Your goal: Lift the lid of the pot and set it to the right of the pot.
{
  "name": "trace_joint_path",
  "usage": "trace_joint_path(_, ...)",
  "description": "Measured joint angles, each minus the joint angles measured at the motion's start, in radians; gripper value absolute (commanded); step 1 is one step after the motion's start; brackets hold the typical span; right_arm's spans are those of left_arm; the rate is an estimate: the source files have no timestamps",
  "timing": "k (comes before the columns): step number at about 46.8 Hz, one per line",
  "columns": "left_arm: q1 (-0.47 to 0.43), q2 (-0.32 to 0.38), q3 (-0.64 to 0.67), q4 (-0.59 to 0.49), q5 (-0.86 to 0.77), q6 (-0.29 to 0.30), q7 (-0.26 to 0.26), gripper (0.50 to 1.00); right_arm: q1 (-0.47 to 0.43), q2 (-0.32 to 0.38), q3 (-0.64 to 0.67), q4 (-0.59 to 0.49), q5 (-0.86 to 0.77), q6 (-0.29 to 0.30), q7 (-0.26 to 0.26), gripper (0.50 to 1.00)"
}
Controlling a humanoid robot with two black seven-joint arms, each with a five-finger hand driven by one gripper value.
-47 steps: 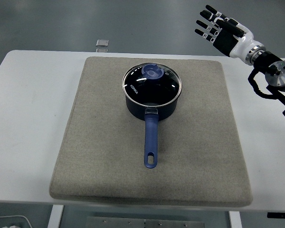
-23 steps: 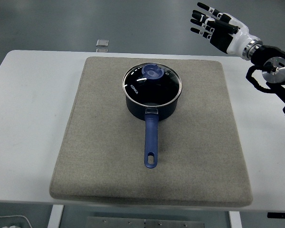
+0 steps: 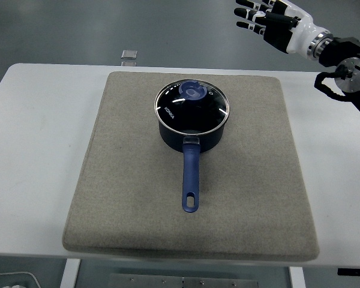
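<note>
Clearly the right hand (image 3: 275,25), fingers spread and empty high at the far right, should descend leftward onto the blue knob (image 3: 194,90) of the glass lid (image 3: 191,106) seated on the pot (image 3: 192,123) mid-mat, pinching it centrally before lifting straight.

This looks like a robotics lab or test room, not a home kitchen. A plain white desk (image 3: 36,150) with rounded corners stands on a smooth grey-green floor (image 3: 108,27), bare like a workshop's. A square beige felt mat (image 3: 120,198) covers the middle of the desk as a work surface, and a dark blue long-handled saucepan with a glass lid (image 3: 192,114) sits alone on it, with no stove or sink nearby. A small square pale plate (image 3: 129,55) lies on the floor beyond the desk.
</note>
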Motion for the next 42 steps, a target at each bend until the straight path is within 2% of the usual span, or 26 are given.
trace_joint_path(8, 0.0, 0.0, 0.0, 0.0, 0.0, 0.0, 0.0, 1.0, 0.035, 0.0, -0.024, 0.001, -0.079, 0.006, -0.013, 0.917)
trace_joint_path(18, 0.0, 0.0, 0.0, 0.0, -0.001, 0.0, 0.0, 1.0, 0.11, 0.003, -0.168, 0.008, -0.102, 0.028, -0.013, 0.915)
trace_joint_path(28, 0.0, 0.0, 0.0, 0.0, 0.0, 0.0, 0.0, 1.0, 0.189, 0.015, -0.266, 0.016, -0.227, 0.036, -0.011, 0.917)
trace_joint_path(42, 0.0, 0.0, 0.0, 0.0, 0.0, 0.0, 0.0, 1.0, 0.296, 0.018, -0.452, 0.101, -0.396, 0.039, -0.004, 0.915)
